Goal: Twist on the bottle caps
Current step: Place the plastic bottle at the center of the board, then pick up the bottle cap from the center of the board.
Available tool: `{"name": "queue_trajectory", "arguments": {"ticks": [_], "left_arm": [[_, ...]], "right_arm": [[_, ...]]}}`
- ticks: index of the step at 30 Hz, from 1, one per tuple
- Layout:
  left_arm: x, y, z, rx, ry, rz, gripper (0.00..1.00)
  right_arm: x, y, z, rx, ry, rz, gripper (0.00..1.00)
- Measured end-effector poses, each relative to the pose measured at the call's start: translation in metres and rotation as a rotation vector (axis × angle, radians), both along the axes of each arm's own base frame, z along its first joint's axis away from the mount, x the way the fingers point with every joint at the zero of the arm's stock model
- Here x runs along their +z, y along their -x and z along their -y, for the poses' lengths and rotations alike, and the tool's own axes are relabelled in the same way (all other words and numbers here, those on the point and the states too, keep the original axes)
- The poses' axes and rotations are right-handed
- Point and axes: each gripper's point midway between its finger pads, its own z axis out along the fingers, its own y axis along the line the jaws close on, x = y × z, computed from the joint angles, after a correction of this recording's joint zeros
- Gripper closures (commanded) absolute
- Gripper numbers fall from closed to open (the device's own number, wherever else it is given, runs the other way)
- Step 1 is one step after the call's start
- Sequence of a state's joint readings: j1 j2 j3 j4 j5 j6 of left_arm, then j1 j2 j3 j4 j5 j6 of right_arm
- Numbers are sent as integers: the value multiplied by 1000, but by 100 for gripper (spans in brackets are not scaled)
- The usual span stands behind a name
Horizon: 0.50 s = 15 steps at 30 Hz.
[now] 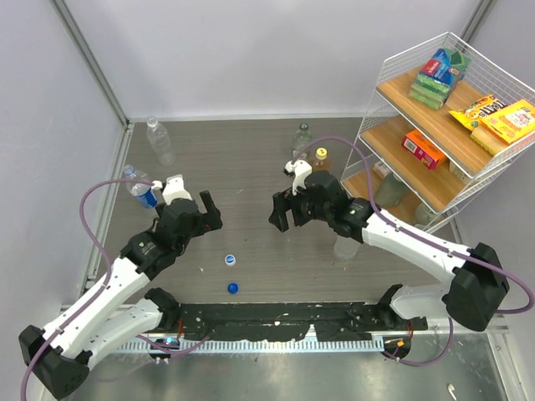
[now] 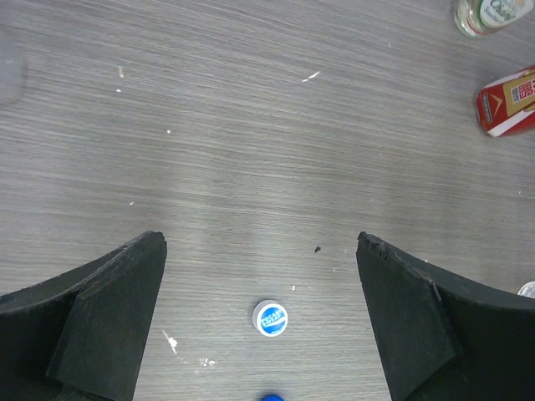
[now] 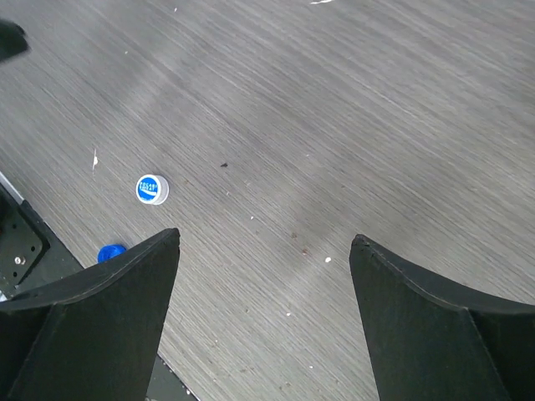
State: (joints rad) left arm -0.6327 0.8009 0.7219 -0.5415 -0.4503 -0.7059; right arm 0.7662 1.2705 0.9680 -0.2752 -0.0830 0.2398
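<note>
On the table (image 1: 251,167), white cap (image 1: 228,260) top-up

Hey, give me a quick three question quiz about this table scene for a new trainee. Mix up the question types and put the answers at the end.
1. True or false: the left gripper and the right gripper are both open and empty.
2. In the overhead view, where is the white cap with the blue middle compared with the dark blue cap? A) just above it in the picture, B) just below it in the picture, C) stacked on top of it.
3. What colour is the cap sitting on the amber bottle?
Key: 1 true; 2 A; 3 yellow.
</note>
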Motion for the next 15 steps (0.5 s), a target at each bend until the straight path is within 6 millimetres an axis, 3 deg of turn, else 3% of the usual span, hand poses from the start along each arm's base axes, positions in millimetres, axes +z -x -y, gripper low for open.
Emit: {"name": "queue_trajectory", "arguments": {"ticks": [7, 15], "left_arm": [[18, 7, -18, 67, 27, 66, 0], [13, 13, -42, 178, -14, 58, 0]], "right_arm": [[-27, 9, -23, 61, -8, 15, 13], [-45, 22, -45, 114, 24, 41, 13]]}}
